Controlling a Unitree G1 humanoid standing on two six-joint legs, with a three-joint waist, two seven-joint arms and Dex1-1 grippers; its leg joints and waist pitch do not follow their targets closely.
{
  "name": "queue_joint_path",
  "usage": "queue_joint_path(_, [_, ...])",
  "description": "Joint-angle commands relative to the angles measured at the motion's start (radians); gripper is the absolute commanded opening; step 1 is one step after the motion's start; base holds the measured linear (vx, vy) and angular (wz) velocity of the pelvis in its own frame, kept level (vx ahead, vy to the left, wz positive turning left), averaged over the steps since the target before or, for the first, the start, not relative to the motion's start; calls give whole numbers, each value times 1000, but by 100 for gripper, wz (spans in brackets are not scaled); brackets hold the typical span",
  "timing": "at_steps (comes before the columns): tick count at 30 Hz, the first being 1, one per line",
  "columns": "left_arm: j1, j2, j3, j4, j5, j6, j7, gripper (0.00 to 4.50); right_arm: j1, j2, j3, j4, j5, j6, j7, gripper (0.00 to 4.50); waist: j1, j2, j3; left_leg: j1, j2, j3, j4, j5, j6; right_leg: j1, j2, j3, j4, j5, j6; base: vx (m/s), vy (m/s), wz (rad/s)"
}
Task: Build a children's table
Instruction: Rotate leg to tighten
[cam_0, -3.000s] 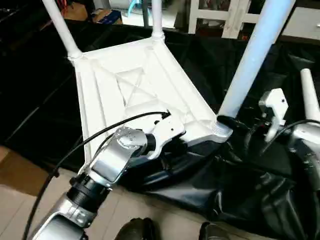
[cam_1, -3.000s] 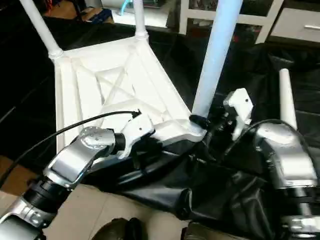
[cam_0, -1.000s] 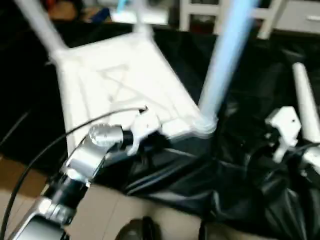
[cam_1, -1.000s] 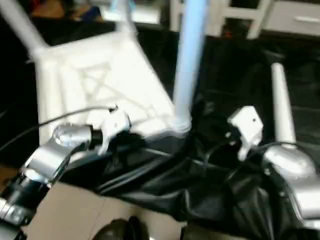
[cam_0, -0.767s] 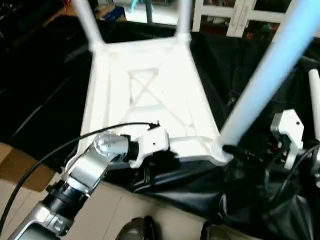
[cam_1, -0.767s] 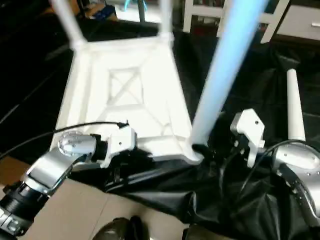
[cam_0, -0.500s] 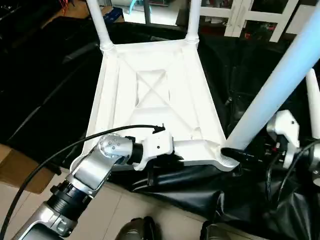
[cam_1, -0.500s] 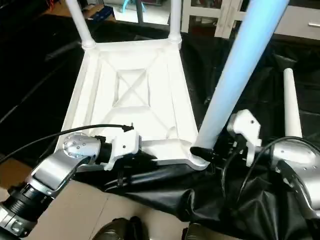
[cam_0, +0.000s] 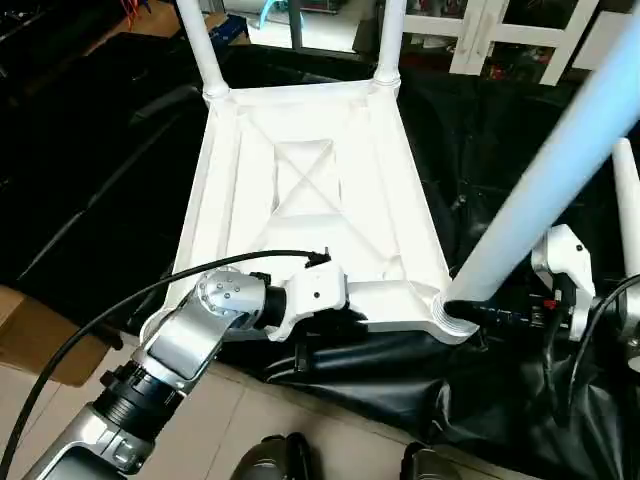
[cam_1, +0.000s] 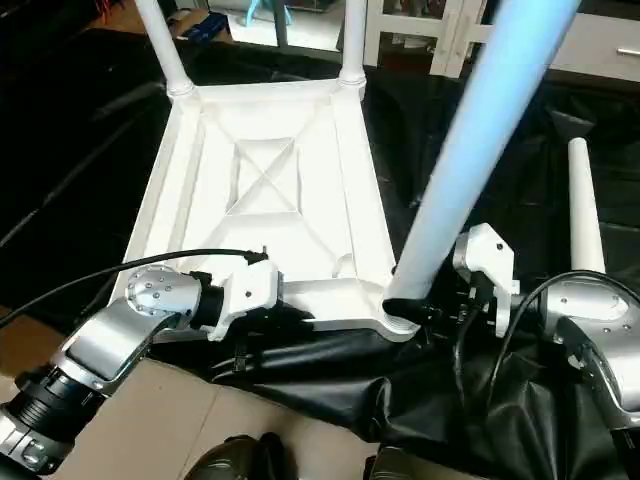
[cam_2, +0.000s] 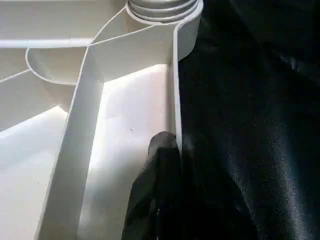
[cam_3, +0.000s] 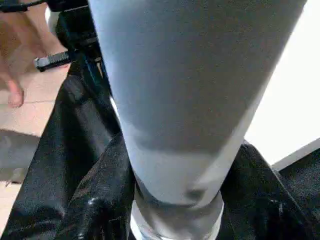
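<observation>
The children's table top (cam_0: 300, 190) lies upside down on a black sheet, its X-ribbed underside facing up. Two white legs (cam_0: 200, 50) (cam_0: 390, 40) stand in its far corner sockets. A third leg (cam_0: 540, 190) rises slanted from the near right socket (cam_0: 450, 322), and it looms very close in the right wrist view (cam_3: 190, 100). My right gripper (cam_0: 470, 314) is at this leg's base. A fourth leg (cam_1: 582, 205) lies loose on the sheet to the right. My left gripper (cam_0: 322, 324) is shut on the top's near rim, with one black finger (cam_2: 160, 170) pressed against the rim wall.
The black sheet (cam_0: 480, 400) lies crumpled under and in front of the table top. A cardboard piece (cam_0: 30, 340) is on the tiled floor at left. White furniture (cam_0: 480, 30) stands behind. My feet (cam_0: 270, 462) show at the bottom edge.
The camera has swung, so the whole picture shifted. My right gripper has shifted a little at the base of the slanted leg. My left gripper has kept its hold on the rim.
</observation>
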Motion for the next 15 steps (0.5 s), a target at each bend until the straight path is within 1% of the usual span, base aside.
queue_joint_path(1, [4,-10,-2,-57,-27,4,-18,0,-9,18,-1,45,-33,26,-81,195,-4,-31,-92,56,82,-50,-85,-208,113,30,-18,7,-41,-208,-226,0,0,0])
queue_joint_path(2, [9,-16,-1,-66,-30,28,-8,0,-11,38,2,64,-49,35,-123,195,-7,-33,-90,56,81,-50,-87,-227,103,30,-17,7,-42,-230,-221,0,0,0])
queue_joint_path(3, [13,-25,-1,-75,-31,53,7,0,-10,61,8,82,-64,50,-164,194,-10,-32,-88,55,80,-52,-90,-244,92,30,-19,7,-44,-253,-217,0,0,0])
queue_joint_path(5, [18,-37,1,-85,-37,85,22,0,-10,87,17,98,-85,63,-211,194,-20,-32,-85,53,79,-55,-94,-280,71,29,-18,6,-48,-292,-205,0,0,0])
queue_joint_path(6, [23,-51,4,-99,-43,121,40,0,-13,122,24,114,-105,84,-272,194,-27,-34,-81,50,79,-58,-97,-311,54,31,-19,6,-50,-328,-193,0,0,0])
queue_joint_path(7, [23,-69,8,-109,-47,158,65,0,-21,158,23,126,-122,98,-337,193,-29,-30,-78,50,78,-60,-100,-335,43,28,-19,5,-53,-356,-186,0,0,0])
queue_joint_path(8, [23,-69,8,-109,-47,158,65,0,-21,158,23,126,-122,98,-337,193,-40,-31,-70,46,75,-66,-107,-407,5,27,-17,2,-57,-437,-163,0,0,0])
queue_joint_path(9, [21,-95,12,-121,-47,206,101,0,-35,215,16,140,-139,125,-429,193,-51,-33,-68,51,75,-73,-111,-473,-39,26,-15,0,-60,-489,-141,-46,9,-18])
queue_joint_path(10, [20,-104,13,-125,-46,221,113,0,-40,236,12,143,-143,138,-460,193,-59,-35,-67,53,72,-81,-113,-527,-69,25,-14,-2,-63,-521,-120,-46,9,-18])
queue_joint_path(11, [16,-129,17,-129,-39,254,149,0,-53,274,7,155,-163,151,-528,193,-61,-33,-66,55,71,-83,-114,-553,-78,22,-13,-3,-66,-535,-111,0,0,0])
queue_joint_path(12, [11,-162,23,-138,-38,304,190,0,-72,324,-8,175,-187,172,-626,193,-70,-33,-60,58,68,-84,-115,-588,-98,14,-11,-1,-71,-555,-100,0,0,0])
queue_joint_path(13, [4,-205,32,-145,-34,354,243,0,-95,381,-33,204,-213,181,-745,193,-74,-33,-58,59,65,-86,-113,-611,-105,11,-10,-4,-73,-577,-93,0,0,0])
queue_joint_path(14, [1,-221,36,-146,-32,368,262,0,-103,400,-43,215,-221,179,-786,193,-85,-33,-56,55,63,-93,-113,-635,-118,15,-11,-10,-74,-607,-77,-61,7,-19])
queue_joint_path(15, [-14,-277,43,-147,-27,409,320,0,-131,461,-79,255,-245,148,-921,193,-92,-31,-53,55,61,-100,-115,-669,-128,17,-7,-19,-78,-635,-53,-64,18,-22])
